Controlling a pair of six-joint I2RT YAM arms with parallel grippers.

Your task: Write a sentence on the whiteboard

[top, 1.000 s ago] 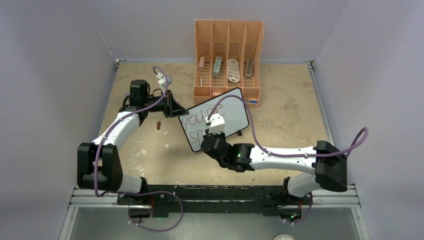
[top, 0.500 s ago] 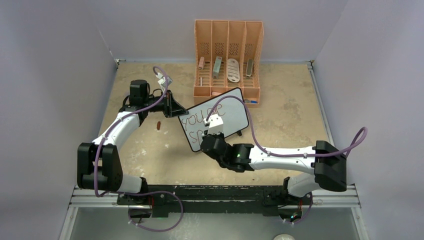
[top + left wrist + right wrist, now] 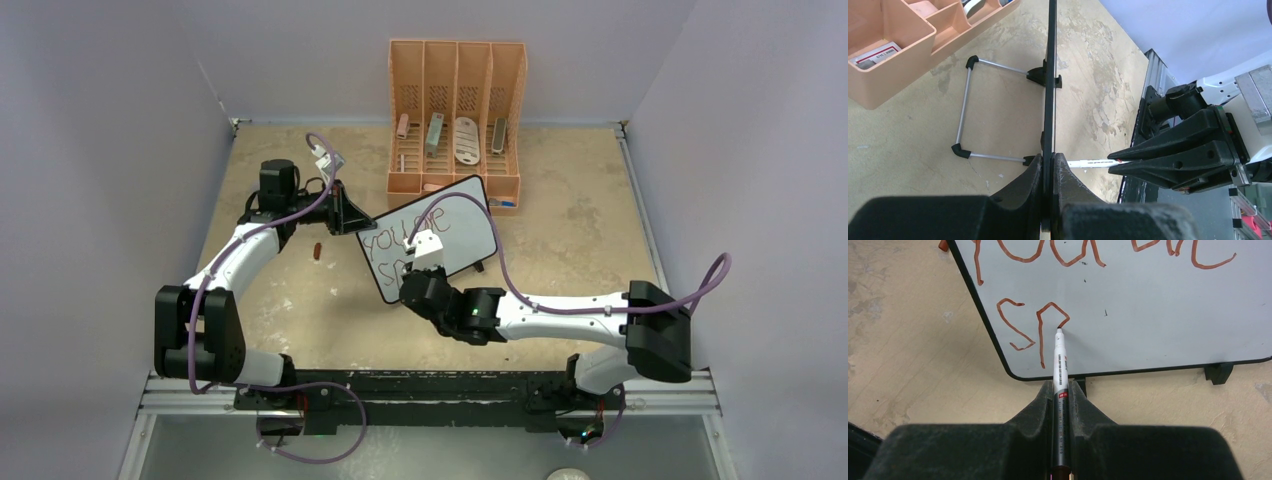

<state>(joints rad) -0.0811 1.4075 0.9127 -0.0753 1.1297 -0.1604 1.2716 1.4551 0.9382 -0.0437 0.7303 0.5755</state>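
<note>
Whiteboard point(image 3: 470, 235), standing on its feet before the orange organizer point(image 3: 456, 100): left gripper point(image 3: 1050, 162) clamps its edge to steady it, while right gripper point(image 3: 1062, 390) pinches the marker point(image 3: 1060, 365), tip apparently touching the unfinished sentence point(image 3: 1040, 340).

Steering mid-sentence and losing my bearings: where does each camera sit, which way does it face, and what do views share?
Top external: above and behind the bases, looking down on table, whiteboard and orange organizer; left arm and right arm show.
Left wrist: on the left gripper, sighting along the whiteboard's edge it clamps; own fingers show, right gripper opposite.
Right wrist: behind the marker, facing the sentence on the board's face; own fingers grip the marker.
Shared: both wrist views show marker and whiteboard.
</note>
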